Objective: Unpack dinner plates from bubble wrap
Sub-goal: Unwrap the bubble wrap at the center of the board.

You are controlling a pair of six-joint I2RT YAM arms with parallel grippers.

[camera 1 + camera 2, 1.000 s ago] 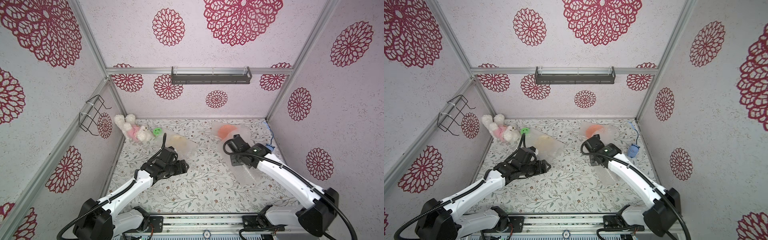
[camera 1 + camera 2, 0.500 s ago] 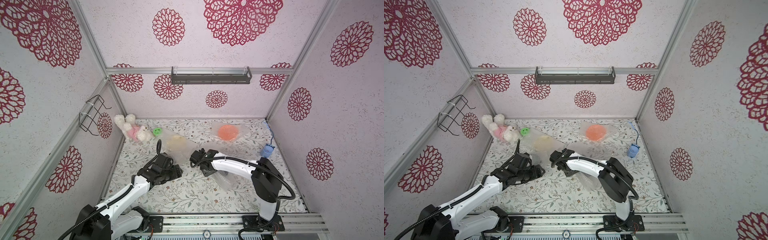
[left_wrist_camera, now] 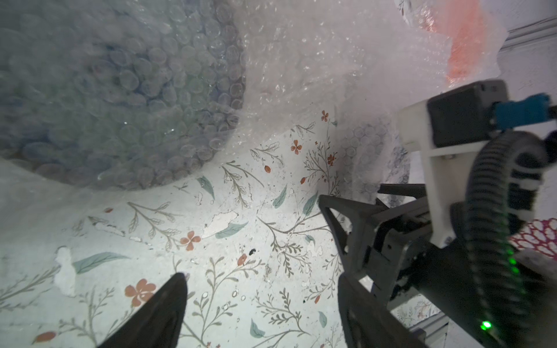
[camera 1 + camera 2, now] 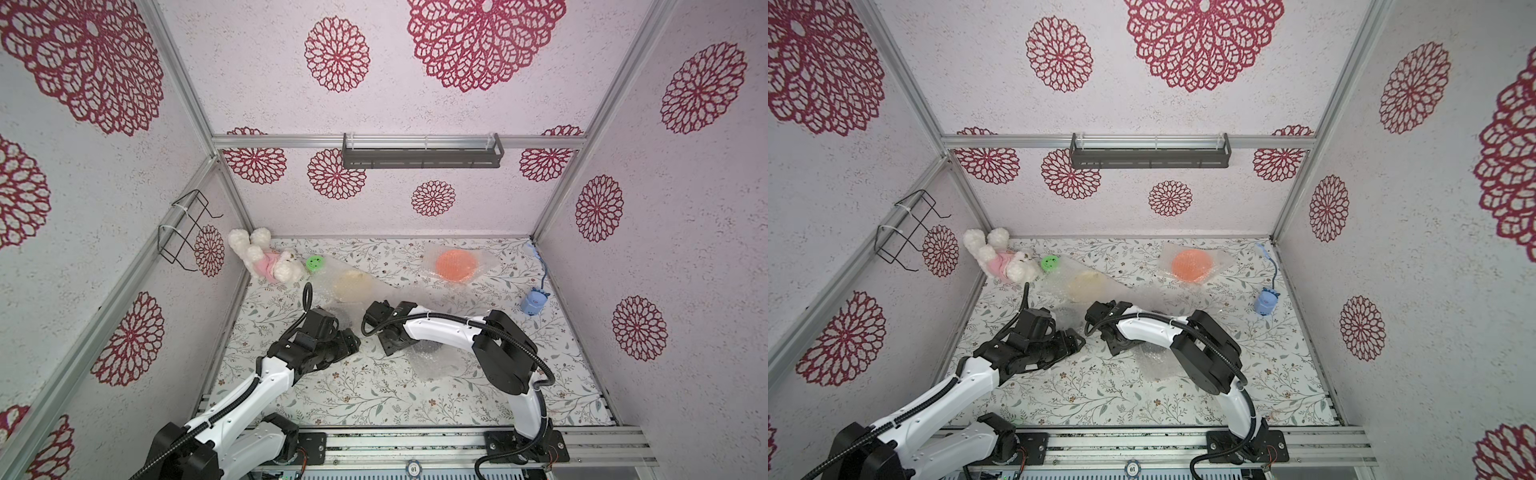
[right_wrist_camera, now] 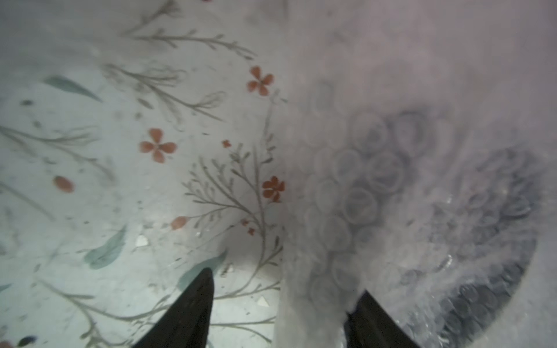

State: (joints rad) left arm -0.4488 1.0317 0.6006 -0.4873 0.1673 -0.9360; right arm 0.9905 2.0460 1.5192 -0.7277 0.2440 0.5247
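The orange plate [image 4: 456,265] lies wrapped in shiny bubble wrap [image 4: 429,262] near the far edge of the tabletop [image 4: 374,395]. The 2 arms bend low; the left end effector [image 3: 259,280] and the right end effector [image 5: 286,289] have fingers apart.

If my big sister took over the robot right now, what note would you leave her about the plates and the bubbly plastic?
Left tool: open, empty, low over the table.
Right tool: open, with an edge of bubble wrap lying between its jaws, beside the wrapped dark plate near the table's middle.
Orange plate: wrapped, back right.
Cream plate: wrapped, back, left of centre.
Done: no plate seen bare yet.
Left: unwrap these three. I cannot place a fourth plate for sure.
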